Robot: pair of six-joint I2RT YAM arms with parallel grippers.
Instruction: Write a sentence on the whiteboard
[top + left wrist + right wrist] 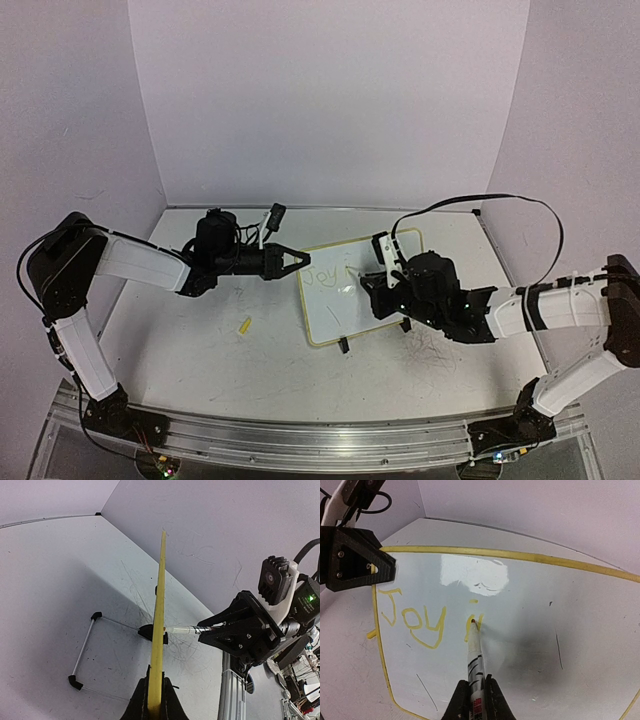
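Whiteboard (159, 630) edge-on from left wrist — sentence (415, 617) "Joy" plain from right wrist

The top external camera, fixed high above and behind the arms' bases (105, 410), looks down and forward over the whole table (200, 350) to the back wall (330, 100), with the whiteboard (350, 300) small at mid-frame. The left wrist camera rides close behind the left gripper (155, 686) and sights along the board's yellow rim edge-on, toward the right gripper (202, 630) and its pen (182, 629). The right wrist camera looks down that pen at the board's face from close in; all three views share the whiteboard.
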